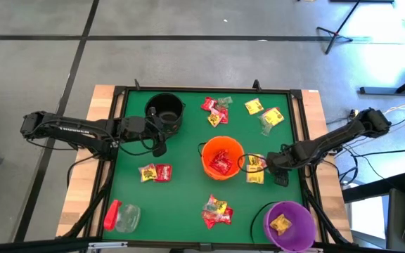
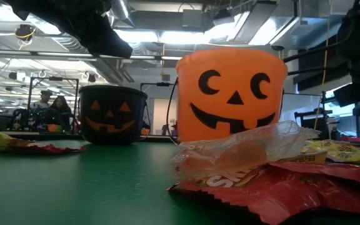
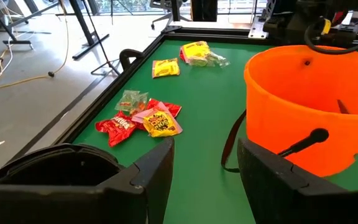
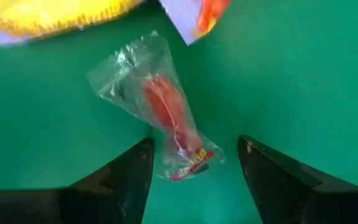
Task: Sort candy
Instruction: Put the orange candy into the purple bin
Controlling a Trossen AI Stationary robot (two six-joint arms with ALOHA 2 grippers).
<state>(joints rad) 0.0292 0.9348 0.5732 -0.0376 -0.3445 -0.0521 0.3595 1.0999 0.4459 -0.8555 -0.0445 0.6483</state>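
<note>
Small wrapped candy packets lie in clusters on the green table: red and yellow ones at the far side, yellow ones, a pair at the left, a pile near the front, and some beside the orange bucket. My right gripper points down, open, over a clear packet with red candy; its fingers stand on either side of the packet's end. My left gripper hangs open between the black bucket and the orange bucket, holding nothing.
The orange bucket holds red candy, and a purple bucket at the front right holds a yellow packet. A red-capped clear jar lies at the front left. A raised black rim frames the table.
</note>
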